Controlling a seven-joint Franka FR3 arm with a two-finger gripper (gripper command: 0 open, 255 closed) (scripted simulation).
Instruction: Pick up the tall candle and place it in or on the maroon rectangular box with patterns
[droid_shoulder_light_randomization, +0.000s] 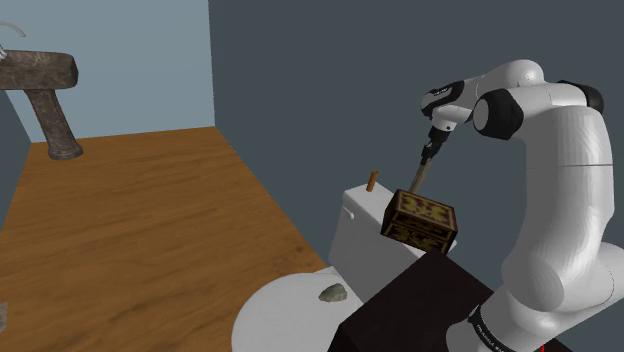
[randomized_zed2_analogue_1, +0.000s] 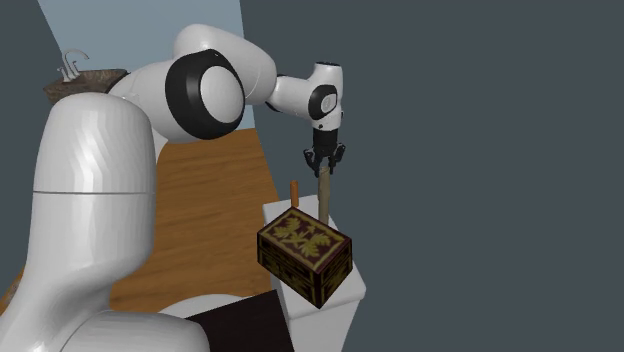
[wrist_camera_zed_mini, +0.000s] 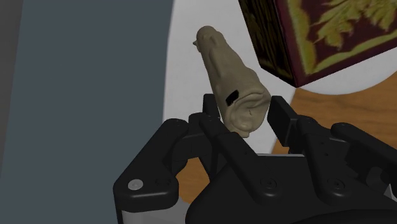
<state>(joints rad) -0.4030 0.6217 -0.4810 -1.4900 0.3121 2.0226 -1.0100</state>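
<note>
gripper (wrist_camera_zed_mini: 245, 107): closed on the tall candle (wrist_camera_zed_mini: 230, 76), one black finger pressed to each side of its thick end.
tall candle: tan and standing on the white tank, behind the box. In the shoulder view it slants from the gripper toward 7 o'clock; in the second exterior view it runs almost straight to 6 o'clock.
candle tip: down behind the maroon box (droid_shoulder_light_randomization: 421, 222), at the tank top. The wrist view shows a gap between tip and box.
maroon box: gold leaf pattern on lid and sides, at 6 o'clock of the gripper in the shoulder view. It sits on the white tank (droid_shoulder_light_randomization: 358, 222), tilted, with its near corner past the tank's edge in the second exterior view.
short brown stick (droid_shoulder_light_randomization: 372, 181): upright on the tank at 10 o'clock of the box, apart from it and from the candle.
room above box: open air over the lid, with the dark wall (randomized_zed2_analogue_1: 480, 150) close behind the tank.
tank edges: the dark stand (droid_shoulder_light_randomization: 420, 305) lies at 6 o'clock in the shoulder view, and the white toilet lid (droid_shoulder_light_randomization: 275, 315) at 7 o'clock.
grey lump (droid_shoulder_light_randomization: 333, 293): on the toilet lid, well apart from the box.
wooden floor (droid_shoulder_light_randomization: 130, 230): spreads toward 9 o'clock.
</note>
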